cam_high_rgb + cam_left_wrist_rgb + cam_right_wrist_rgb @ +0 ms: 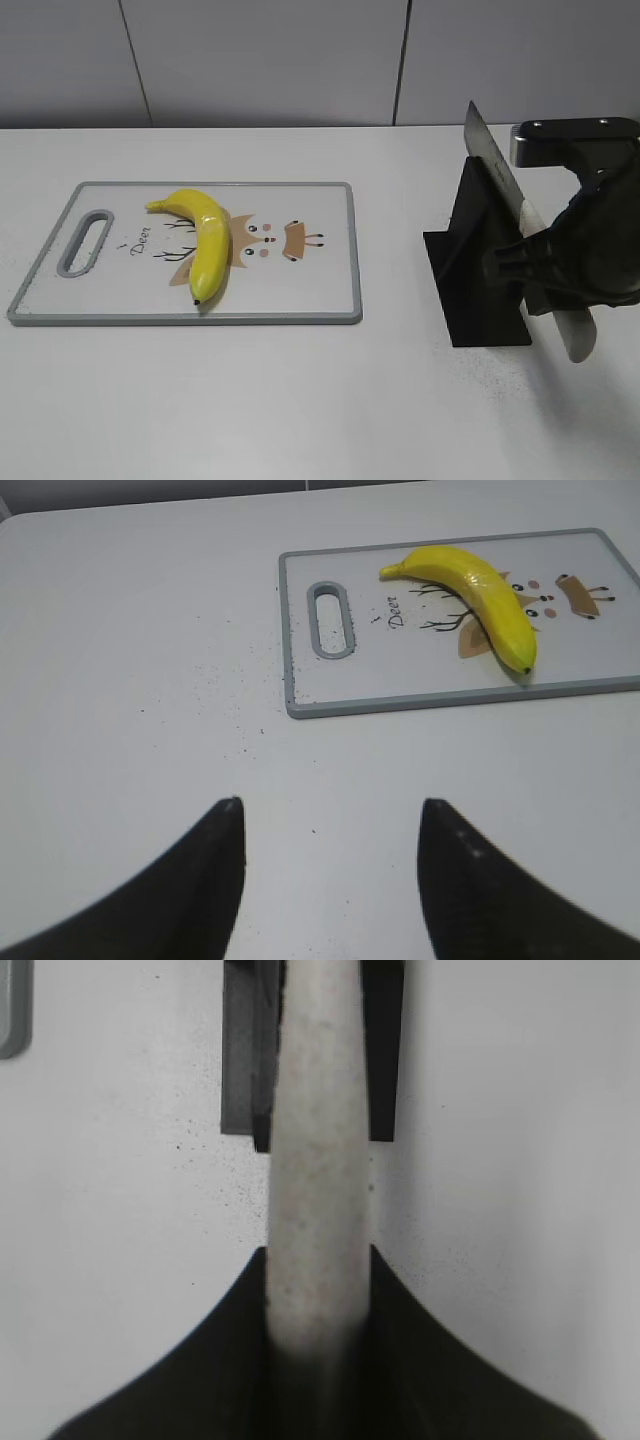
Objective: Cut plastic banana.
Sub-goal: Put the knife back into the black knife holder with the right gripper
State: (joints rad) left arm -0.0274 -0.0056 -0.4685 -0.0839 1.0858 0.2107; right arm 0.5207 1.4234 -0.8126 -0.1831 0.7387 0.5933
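The plastic banana [205, 243] lies on a white cutting board [320, 290] with a grey rim, left of the table's middle. It also shows in the left wrist view [478, 593] at the upper right, on the board [400, 695]. My left gripper [330, 815] is open and empty over bare table, short of the board. My right gripper [318, 1260] is shut on the pale handle of a knife [318, 1160]. In the exterior view the knife [500, 180] still rests in a black stand [480, 270], with my right gripper [545, 275] on its handle.
The black knife stand sits right of the board, with a gap of table between them. A grey wall runs behind the table. In the right wrist view the board's corner [12, 1010] shows at the upper left.
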